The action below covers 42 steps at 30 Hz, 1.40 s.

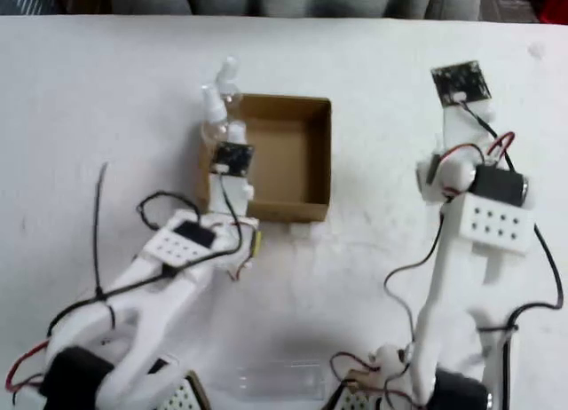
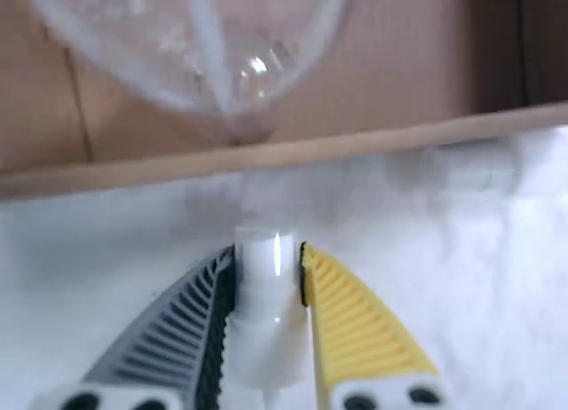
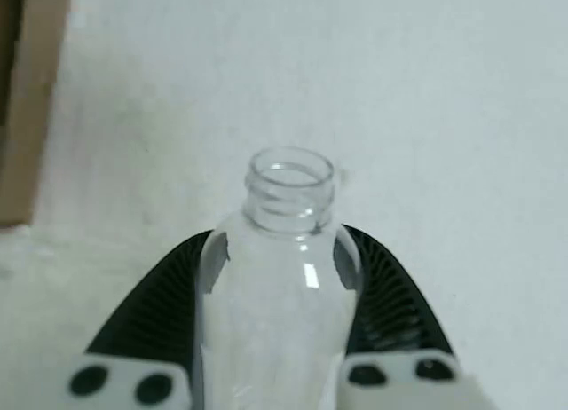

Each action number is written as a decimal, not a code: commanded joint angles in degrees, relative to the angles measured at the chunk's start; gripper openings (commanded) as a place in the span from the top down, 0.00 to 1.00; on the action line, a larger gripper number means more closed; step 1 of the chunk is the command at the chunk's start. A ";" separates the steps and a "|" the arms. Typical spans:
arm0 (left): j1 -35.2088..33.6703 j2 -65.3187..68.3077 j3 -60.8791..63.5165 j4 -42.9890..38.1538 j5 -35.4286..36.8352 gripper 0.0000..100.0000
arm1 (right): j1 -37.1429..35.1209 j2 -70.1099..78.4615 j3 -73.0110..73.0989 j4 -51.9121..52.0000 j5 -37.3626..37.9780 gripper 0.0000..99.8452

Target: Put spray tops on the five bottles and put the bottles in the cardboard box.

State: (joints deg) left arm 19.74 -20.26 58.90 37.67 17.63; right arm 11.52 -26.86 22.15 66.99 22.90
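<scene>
My left gripper (image 2: 269, 255) is shut on a loose white spray top (image 2: 266, 295). A clear bottle stands beyond the fingers, behind the cardboard box's (image 2: 399, 73) brown wall. From above, the held top is just in front of the near wall of the box (image 1: 306, 161), with white spray parts (image 1: 229, 70) just past the box's far left corner. My right gripper (image 3: 282, 250) is shut on a clear, open-necked bottle (image 3: 284, 295) with no top, over the bare table to the right of the box.
Another clear bottle (image 1: 280, 379) lies on its side near the table's front edge, between the two arm bases. Black and red cables (image 1: 98, 241) trail beside the left arm. A box corner (image 3: 31, 99) shows in the right wrist view.
</scene>
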 commanded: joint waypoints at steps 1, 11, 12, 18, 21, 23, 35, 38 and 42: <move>-2.86 -7.96 0.88 0.62 -0.70 0.98 | -4.53 -6.99 1.93 -1.54 -11.25 0.98; -14.11 -24.13 5.10 0.88 -0.70 0.98 | -18.51 -28.79 19.52 -17.45 -22.59 0.98; -15.16 -26.24 5.80 0.88 -0.70 0.98 | -20.00 -31.52 21.36 -19.38 -22.59 0.98; -18.95 -39.52 8.88 4.48 -0.62 0.98 | -28.09 -47.69 31.65 -27.21 -22.15 0.98; -20.62 -46.11 9.05 8.00 -0.62 0.98 | -31.78 -54.73 35.52 -28.97 -22.15 0.98; -22.64 -50.15 9.05 9.23 -0.62 0.98 | -34.42 -58.95 37.63 -29.41 -22.15 0.98; -38.29 -65.54 8.62 4.04 -0.26 0.98 | -54.81 -74.86 57.76 -39.60 -22.07 0.98; -39.87 -68.18 8.62 -1.32 -0.18 0.98 | -58.95 -76.53 63.65 -43.47 -22.07 0.98; -39.96 -71.43 8.79 -11.25 -0.18 0.98 | -64.40 -76.35 71.38 -48.66 -21.63 0.98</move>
State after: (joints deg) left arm -19.30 -87.96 68.48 36.62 17.63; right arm -49.14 -102.55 90.81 22.15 0.92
